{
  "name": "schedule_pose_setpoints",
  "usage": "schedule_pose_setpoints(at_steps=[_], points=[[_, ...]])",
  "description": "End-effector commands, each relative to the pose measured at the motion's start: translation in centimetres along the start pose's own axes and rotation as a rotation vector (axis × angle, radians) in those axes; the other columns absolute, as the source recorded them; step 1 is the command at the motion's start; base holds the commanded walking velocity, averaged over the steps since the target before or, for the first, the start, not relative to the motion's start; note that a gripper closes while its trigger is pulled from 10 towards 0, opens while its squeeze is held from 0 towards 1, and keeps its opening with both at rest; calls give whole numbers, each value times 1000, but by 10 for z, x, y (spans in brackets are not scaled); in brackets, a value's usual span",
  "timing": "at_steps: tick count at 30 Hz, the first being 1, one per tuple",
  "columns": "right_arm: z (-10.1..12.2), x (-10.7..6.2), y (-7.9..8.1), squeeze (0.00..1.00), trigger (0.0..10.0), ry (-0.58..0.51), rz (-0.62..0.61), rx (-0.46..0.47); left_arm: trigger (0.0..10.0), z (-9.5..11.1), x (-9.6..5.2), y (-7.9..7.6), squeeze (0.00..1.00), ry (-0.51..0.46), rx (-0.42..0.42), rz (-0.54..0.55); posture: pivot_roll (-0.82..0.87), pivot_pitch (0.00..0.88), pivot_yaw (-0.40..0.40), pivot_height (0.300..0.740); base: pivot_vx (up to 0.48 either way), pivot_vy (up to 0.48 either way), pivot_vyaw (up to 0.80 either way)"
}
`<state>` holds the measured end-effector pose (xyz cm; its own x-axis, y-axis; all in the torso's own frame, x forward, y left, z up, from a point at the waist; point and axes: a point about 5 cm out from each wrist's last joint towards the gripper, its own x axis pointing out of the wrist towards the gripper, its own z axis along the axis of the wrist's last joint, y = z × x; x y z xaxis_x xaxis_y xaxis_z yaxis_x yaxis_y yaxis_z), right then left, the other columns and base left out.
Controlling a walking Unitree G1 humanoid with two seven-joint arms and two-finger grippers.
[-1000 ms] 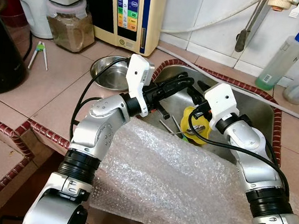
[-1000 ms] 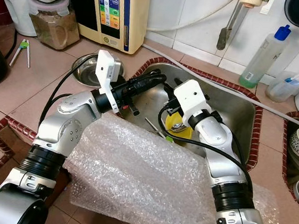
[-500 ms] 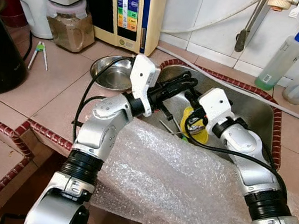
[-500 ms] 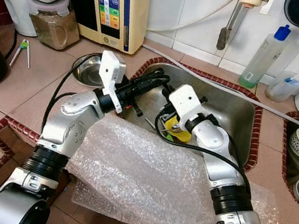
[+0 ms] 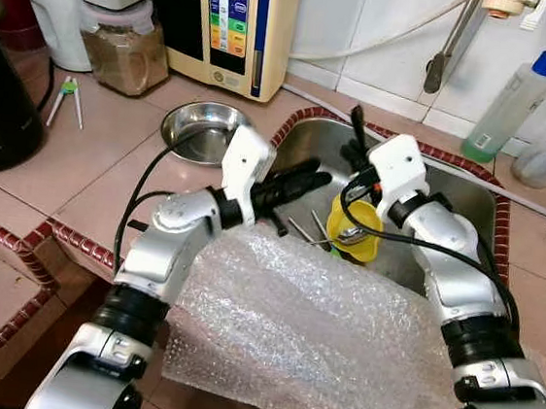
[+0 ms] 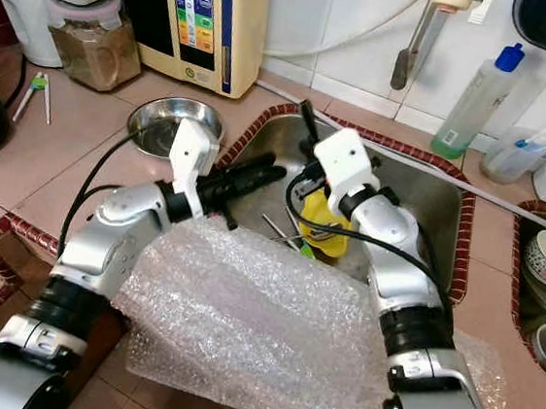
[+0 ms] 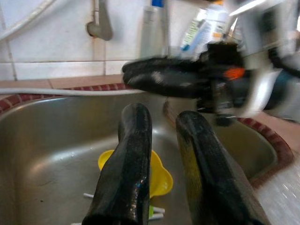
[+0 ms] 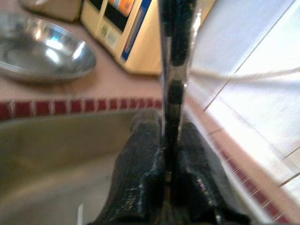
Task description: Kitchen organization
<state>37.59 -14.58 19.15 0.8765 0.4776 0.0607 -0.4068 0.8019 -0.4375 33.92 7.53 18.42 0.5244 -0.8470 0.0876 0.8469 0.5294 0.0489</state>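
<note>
Your right gripper point(image 5: 355, 147) is over the sink point(image 5: 469, 201), at about 12 o'clock from the yellow cup point(image 5: 353, 229), and its fingers point(image 8: 145, 164) are clamped on a thin black handle point(image 8: 174, 51). In the right wrist view the handle runs straight out between the two pads, shiny and dark, pointing toward the tiled wall. In the head views it sticks up and back from the gripper toward the sink's far rim. What is at its other end you cannot tell.

Your left gripper point(image 5: 300, 180) reaches over the sink's near left corner, at roughly 9 o'clock from the cup. Its fingers point(image 7: 126, 168) are parted with a clear gap and nothing between them; the left wrist view looks past them down at the cup on the sink floor.

The cup lies in the sink with a metal utensil point(image 5: 346, 235) resting in it. A few thin sticks point(image 5: 301, 231) lie on the steel just at its 9 o'clock.

A steel bowl point(image 5: 195, 128) sits on the counter at 10 o'clock from the left gripper. A sheet of bubble wrap point(image 5: 327, 337) covers the counter edge at 6 o'clock from the sink, under both forearms.
</note>
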Motion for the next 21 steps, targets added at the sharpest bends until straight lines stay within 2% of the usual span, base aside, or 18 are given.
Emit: schedule_pose_setpoints(at_steps=[1,7,11,20,21], points=[[-5,-2,-13,0,0,22,-43,10,10000,0,0,-7,1000,22,36,-40,5,125,-6,740,0,0,0],[-22,-5,-22,0,0,93,-71,24,10000,-10,-8,-7,1000,68,53,-46,15,129,-5,740,0,0,0],[-37,-8,-23,0,0,159,-103,84,10000,-12,-10,-7,1000,91,80,-48,22,133,-3,740,0,0,0],[-53,-10,-10,0,0,216,-88,84,10000,-12,-10,-5,1000,103,109,-39,29,132,4,740,0,0,0],[-56,-11,-7,173,667,222,-78,98,10000,-13,-10,-5,1000,114,111,-33,30,132,5,740,0,0,0]])
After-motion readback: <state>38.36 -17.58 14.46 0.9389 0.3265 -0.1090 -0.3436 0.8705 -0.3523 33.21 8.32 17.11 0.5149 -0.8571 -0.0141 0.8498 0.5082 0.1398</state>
